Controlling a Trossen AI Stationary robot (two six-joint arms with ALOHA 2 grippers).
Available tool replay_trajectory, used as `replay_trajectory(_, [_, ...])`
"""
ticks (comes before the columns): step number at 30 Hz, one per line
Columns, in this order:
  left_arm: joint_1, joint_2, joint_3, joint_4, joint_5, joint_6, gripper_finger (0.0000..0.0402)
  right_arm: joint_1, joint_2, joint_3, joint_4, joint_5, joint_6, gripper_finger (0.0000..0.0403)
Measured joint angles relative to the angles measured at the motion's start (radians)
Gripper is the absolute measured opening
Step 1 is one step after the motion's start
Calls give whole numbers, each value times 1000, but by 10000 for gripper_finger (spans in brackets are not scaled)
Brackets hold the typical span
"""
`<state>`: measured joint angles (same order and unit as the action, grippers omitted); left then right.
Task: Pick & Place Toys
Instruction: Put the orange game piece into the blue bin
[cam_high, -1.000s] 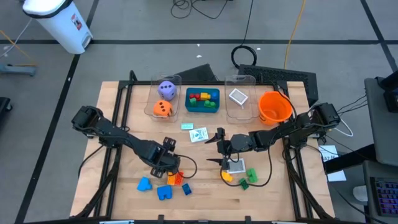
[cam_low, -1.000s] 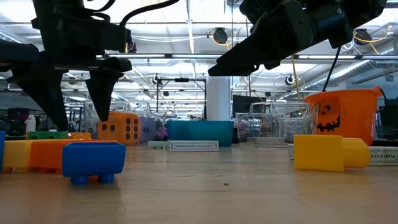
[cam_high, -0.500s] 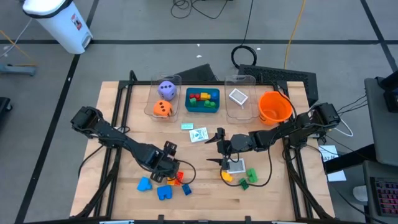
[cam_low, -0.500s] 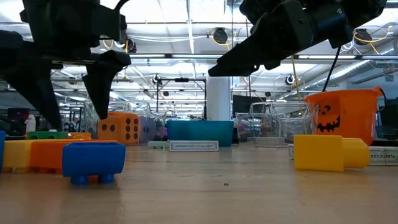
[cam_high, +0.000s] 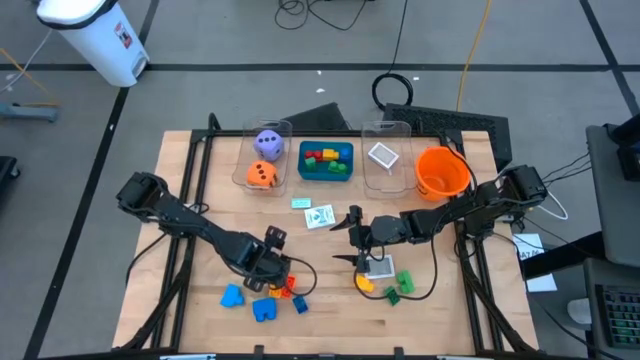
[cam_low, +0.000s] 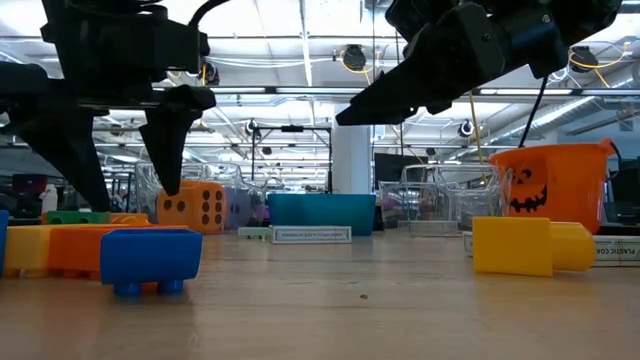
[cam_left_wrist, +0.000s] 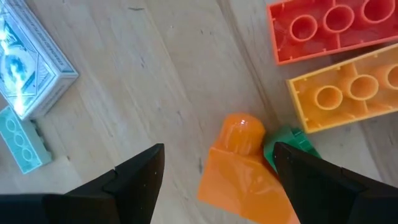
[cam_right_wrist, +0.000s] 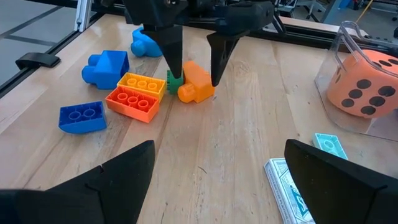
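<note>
The left gripper (cam_right_wrist: 193, 59) hangs wide open with one finger either side of an orange toy (cam_left_wrist: 242, 171), holding nothing. Red (cam_left_wrist: 329, 28) and yellow (cam_left_wrist: 348, 93) bricks lie just beside, at its five o'clock on the table (cam_high: 200, 310). At three o'clock, the right gripper (cam_high: 352, 240) waits open and empty.

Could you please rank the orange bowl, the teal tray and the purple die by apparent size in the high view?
1. Orange bowl and teal tray: look about alike, so unranked.
2. Purple die: clearly smallest.

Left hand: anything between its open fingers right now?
Yes. In the left wrist view, the orange piece sits between the left hand fingers, a green brick beside it. Not gripped yet.
</note>
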<state>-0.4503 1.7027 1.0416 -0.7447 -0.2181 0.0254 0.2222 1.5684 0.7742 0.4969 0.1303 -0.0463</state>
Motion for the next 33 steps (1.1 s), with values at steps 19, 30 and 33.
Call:
replay_trajectory(19, [9,-1,50,-23,15,26,308,0,0,0,-1,0,1,348])
replay_trajectory(30, [42,-2,42,-1,35,74,308,0,0,0,-1,0,0,348])
replay_trajectory(33, [47,-2,42,-6,35,73,308,0,0,0,-1,0,0,348])
